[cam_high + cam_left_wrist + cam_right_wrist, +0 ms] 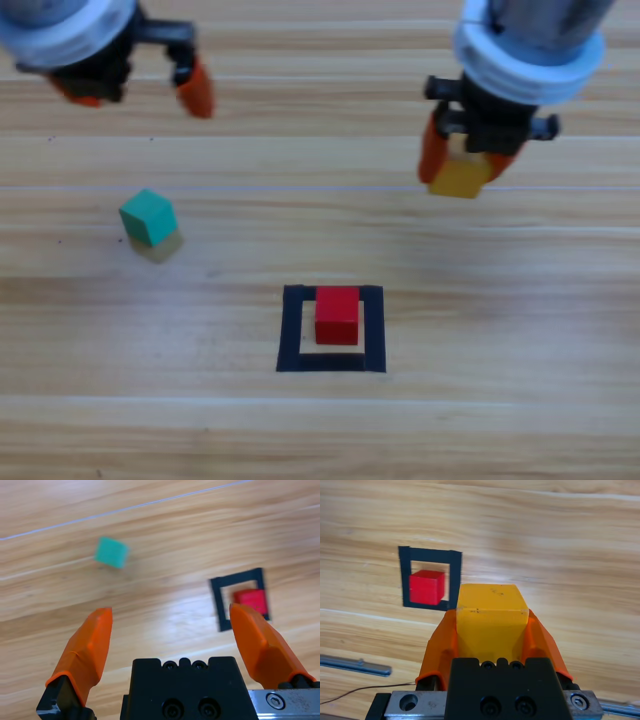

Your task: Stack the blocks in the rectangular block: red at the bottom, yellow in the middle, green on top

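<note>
The red cube (338, 314) (251, 601) (426, 587) sits inside the black-taped rectangular block (292, 330) (218, 602) (404, 575) near the table's middle. My right gripper (463, 165) (492, 630) hangs above the table at the upper right, shut on the yellow cube (460, 176) (491, 617), up and to the right of the rectangle. The teal-green cube (149, 216) (111, 552) lies alone on the wood at the left. My left gripper (140, 90) (172, 627) is open and empty at the top left, above the green cube.
Bare wooden table (500, 400) surrounds the rectangle. A thin cable (365, 690) and a metal rail (355, 665) show at the lower left of the right wrist view.
</note>
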Controlling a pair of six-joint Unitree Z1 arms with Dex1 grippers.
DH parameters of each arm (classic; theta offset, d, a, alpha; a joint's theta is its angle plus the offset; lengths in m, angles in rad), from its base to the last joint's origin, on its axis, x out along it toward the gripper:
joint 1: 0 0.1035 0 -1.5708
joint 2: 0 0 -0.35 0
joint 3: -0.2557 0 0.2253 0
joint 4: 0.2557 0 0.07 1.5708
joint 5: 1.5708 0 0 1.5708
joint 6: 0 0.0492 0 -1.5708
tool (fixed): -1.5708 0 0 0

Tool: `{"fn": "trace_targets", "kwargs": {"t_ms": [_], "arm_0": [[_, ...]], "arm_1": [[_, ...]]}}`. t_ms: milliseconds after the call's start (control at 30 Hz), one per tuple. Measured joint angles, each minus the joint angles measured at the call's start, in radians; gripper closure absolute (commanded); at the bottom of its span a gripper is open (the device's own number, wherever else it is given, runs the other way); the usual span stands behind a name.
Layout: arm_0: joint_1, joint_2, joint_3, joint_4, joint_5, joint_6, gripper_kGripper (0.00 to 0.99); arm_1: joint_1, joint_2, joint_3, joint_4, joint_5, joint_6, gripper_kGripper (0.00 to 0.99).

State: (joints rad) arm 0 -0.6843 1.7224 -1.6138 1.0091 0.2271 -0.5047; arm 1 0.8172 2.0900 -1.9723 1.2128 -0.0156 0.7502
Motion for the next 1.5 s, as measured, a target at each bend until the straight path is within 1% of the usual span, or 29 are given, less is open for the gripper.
{"fn": "trace_targets", "kwargs": {"t_ms": [67, 100, 200, 367, 433, 633, 733, 833, 933, 1167, 1500], "arm_0": [[0.048, -0.032, 0.101, -0.088, -0.004, 0.051, 0.000], [0.070, -0.049, 0.150, -0.123, -0.021, 0.067, 0.000], [0.131, -0.091, 0.223, -0.153, -0.122, 0.086, 0.000], [0.193, -0.155, 0.292, -0.191, -0.135, 0.105, 0.000], [0.213, -0.175, 0.320, -0.205, -0.159, 0.135, 0.000], [0.308, -0.188, 0.352, -0.223, -0.300, 0.228, 0.000], [0.358, -0.217, 0.420, -0.283, -0.359, 0.245, 0.000], [0.399, -0.250, 0.465, -0.304, -0.404, 0.269, 0.000], [0.420, -0.267, 0.470, -0.309, -0.408, 0.270, 0.000], [0.426, -0.267, 0.478, -0.309, -0.408, 0.274, 0.000], [0.427, -0.267, 0.494, -0.327, -0.408, 0.276, 0.000]], "arm_1": [[0.022, 0.046, -0.067, 0.026, 0.000, 0.032, 0.964], [0.034, 0.070, -0.106, 0.046, 0.000, 0.038, 0.964], [0.065, 0.148, -0.182, 0.094, 0.000, 0.066, 0.964], [0.101, 0.238, -0.245, 0.112, 0.000, 0.079, 0.964], [0.109, 0.262, -0.251, 0.112, 0.000, 0.085, 0.964], [0.134, 0.291, -0.285, 0.112, 0.000, 0.106, 0.964], [0.146, 0.293, -0.307, 0.112, 0.000, 0.111, 0.964], [0.157, 0.296, -0.322, 0.112, 0.000, 0.116, 0.964], [0.164, 0.308, -0.326, 0.112, 0.000, 0.121, 0.964], [0.173, 0.374, -0.354, 0.127, 0.000, 0.131, 0.962], [0.173, 0.387, -0.397, 0.158, 0.000, 0.148, 0.962]]}}
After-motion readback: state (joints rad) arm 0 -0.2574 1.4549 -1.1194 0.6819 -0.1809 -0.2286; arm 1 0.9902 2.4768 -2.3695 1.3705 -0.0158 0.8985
